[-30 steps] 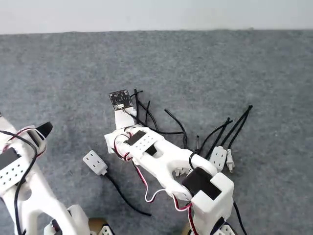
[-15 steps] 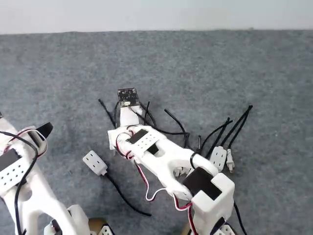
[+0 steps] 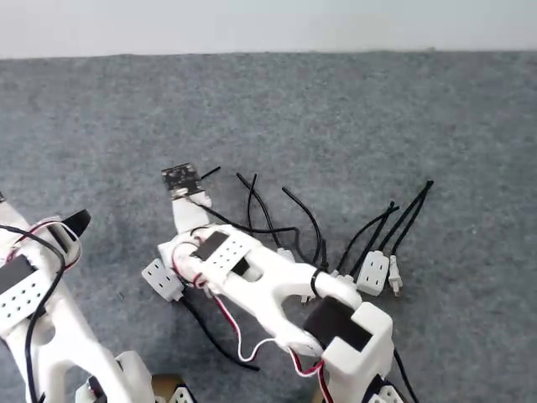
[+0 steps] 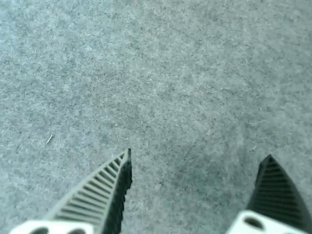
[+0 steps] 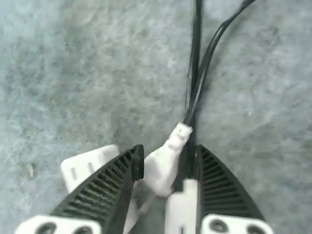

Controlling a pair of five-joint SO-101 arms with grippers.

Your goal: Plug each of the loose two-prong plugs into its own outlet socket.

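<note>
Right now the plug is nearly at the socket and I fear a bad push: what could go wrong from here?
The plug sits tilted in the right gripper, so it may twist or slip under pressure. The socket lies loose on the carpet and the left gripper hangs open over bare carpet, so it could slide away. The black cords running from the plug could snag and pull it off line.

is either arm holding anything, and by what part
The right gripper is shut on a white plug, fingers pinching its body, black cord running out ahead. The left gripper is open and holds nothing.
</note>
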